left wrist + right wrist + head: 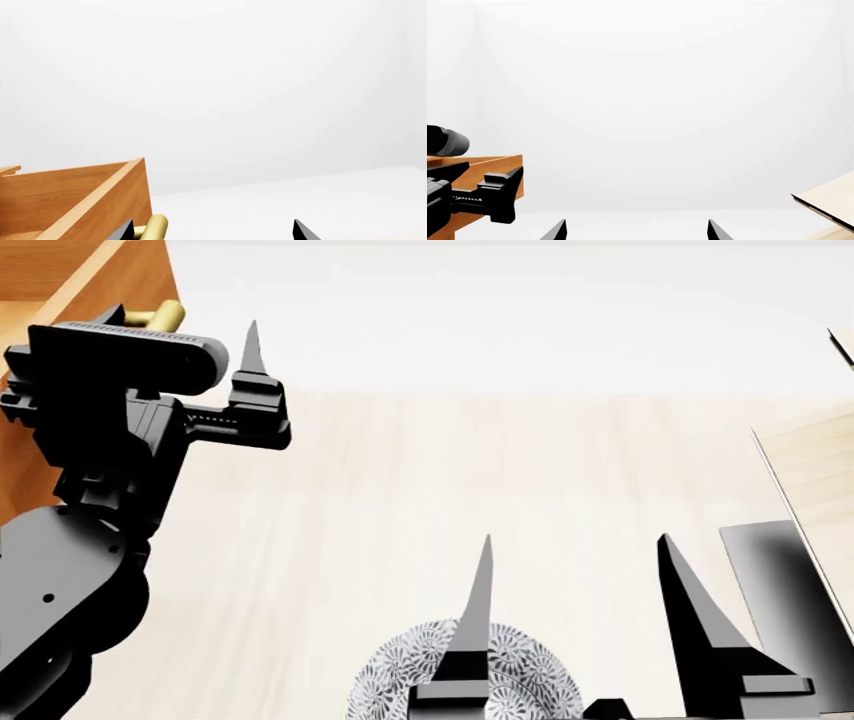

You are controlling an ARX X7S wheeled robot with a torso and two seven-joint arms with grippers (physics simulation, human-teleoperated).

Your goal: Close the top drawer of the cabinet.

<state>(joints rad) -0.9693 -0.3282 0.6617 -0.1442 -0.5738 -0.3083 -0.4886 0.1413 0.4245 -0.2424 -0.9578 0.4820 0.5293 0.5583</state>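
The top drawer (73, 195) stands pulled out, its lighter inside showing; in the head view it (100, 275) is at the far upper left. The end of its brass bar handle (155, 227) pokes out from the front panel, also in the head view (164, 314). My left gripper (213, 233) is open at the drawer's front corner, and the handle end sits just inside one fingertip (125, 231). My right gripper (574, 555) is open and empty, low at the centre, well away from the drawer. The rest of the cabinet is out of view.
A patterned bowl (527, 675) lies on the pale wood floor under my right gripper. A pale slanted rack (817, 475) on a black base (787, 580) stands at the right. It also shows in the right wrist view (827, 197).
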